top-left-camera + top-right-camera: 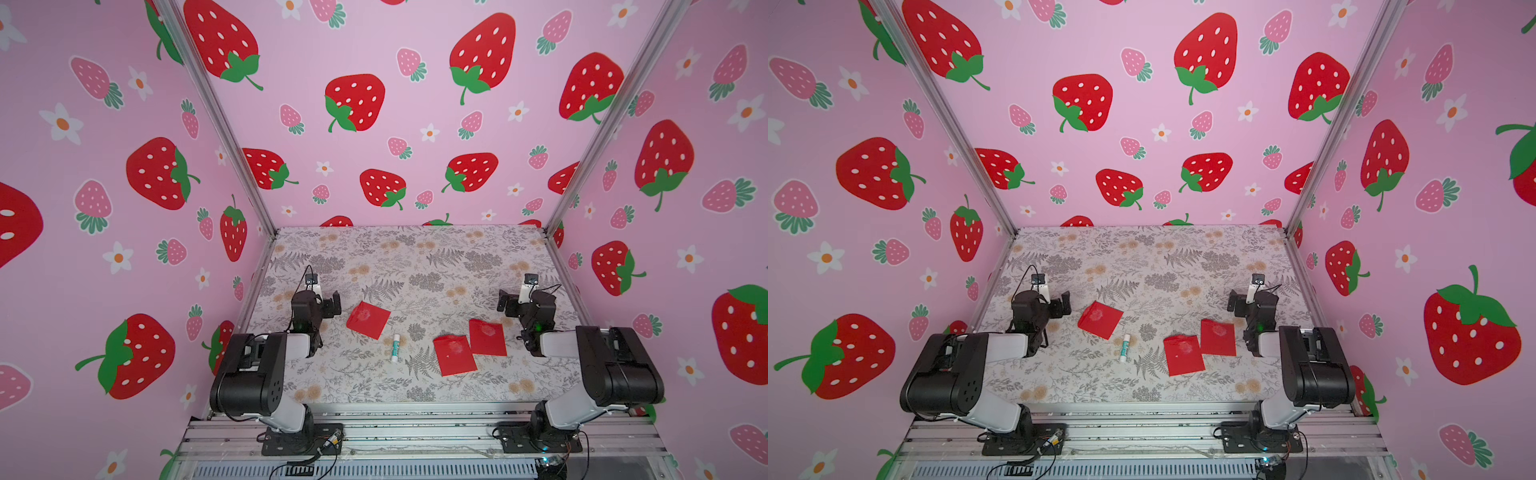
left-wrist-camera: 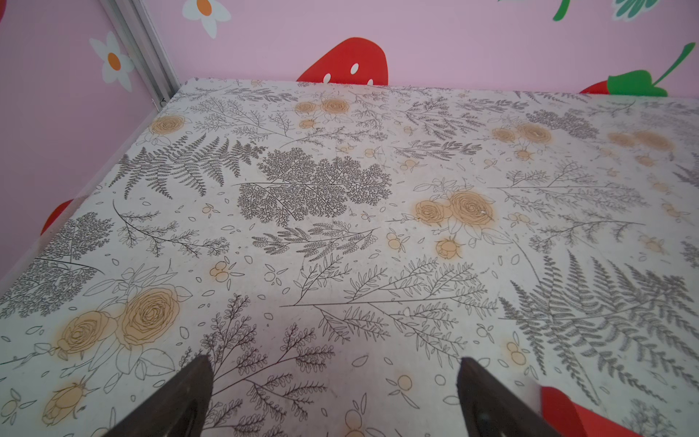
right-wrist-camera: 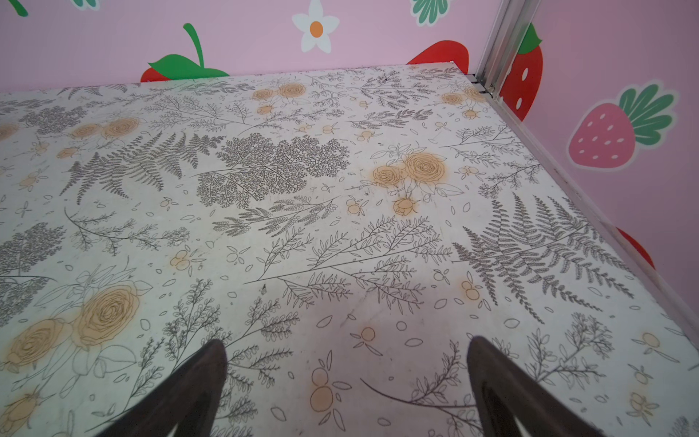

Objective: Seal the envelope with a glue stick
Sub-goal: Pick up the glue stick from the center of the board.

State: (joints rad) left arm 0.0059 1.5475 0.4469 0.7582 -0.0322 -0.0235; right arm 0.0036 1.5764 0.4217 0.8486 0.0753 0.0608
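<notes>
The glue stick [image 1: 397, 347] [image 1: 1124, 348], a small white cylinder with a teal band, lies on the floral table near the middle. Three red envelopes lie flat in both top views: one [image 1: 368, 320] [image 1: 1100, 320] beyond and left of the stick, and two side by side to its right [image 1: 454, 355] [image 1: 487, 337]. My left gripper [image 1: 334, 305] [image 2: 334, 359] hovers open just left of the left envelope, whose corner [image 2: 567, 412] shows in the left wrist view. My right gripper [image 1: 505, 301] [image 3: 346, 340] stands open beyond and right of the right-hand envelopes. Neither holds anything.
Pink strawberry-print walls enclose the table [image 1: 415, 257] on three sides, with aluminium posts [image 1: 266, 224] [image 1: 548, 226] at the back corners. Both arm bases sit on a metal rail [image 1: 415, 432] along the front edge.
</notes>
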